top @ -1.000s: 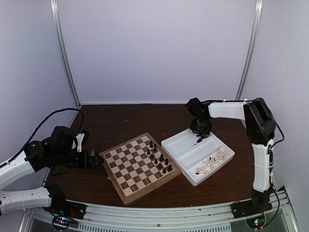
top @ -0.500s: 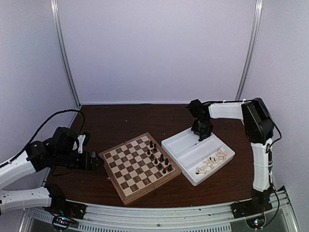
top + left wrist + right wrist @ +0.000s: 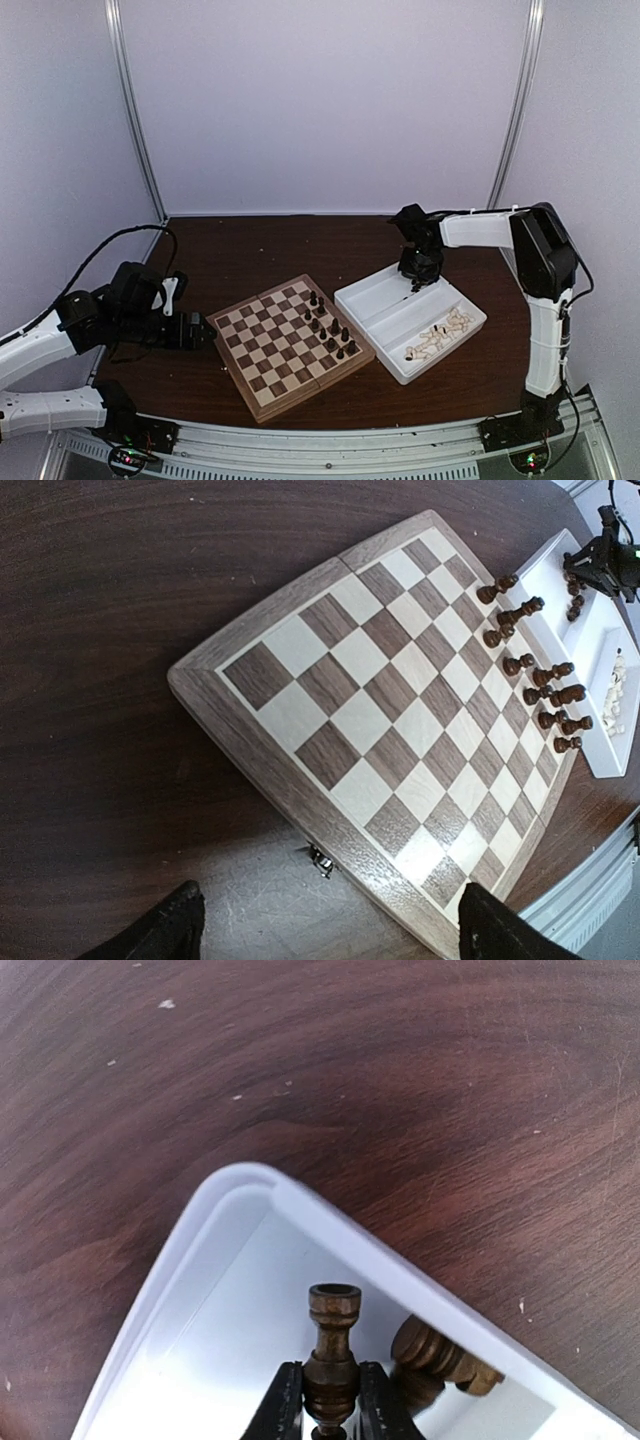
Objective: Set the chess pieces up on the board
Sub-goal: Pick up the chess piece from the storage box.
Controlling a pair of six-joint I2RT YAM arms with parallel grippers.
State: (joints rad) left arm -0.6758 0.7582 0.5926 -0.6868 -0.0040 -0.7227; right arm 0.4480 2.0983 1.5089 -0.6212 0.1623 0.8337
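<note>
**Over the Board and Tray**

Shows the board (image 3: 265, 355) lying skewed on the dark counter (image 3: 270, 250), with dark chess pieces (image 3: 328, 325) standing in two short rows along its right side. Puts a white tray (image 3: 372, 305) just beside that side, cream pieces (image 3: 437, 338) heaped in its nearer compartment. Has the right gripper (image 3: 418, 284) down at the tray's far compartment, the left gripper (image 3: 197, 330) low by the board's left corner.
</note>
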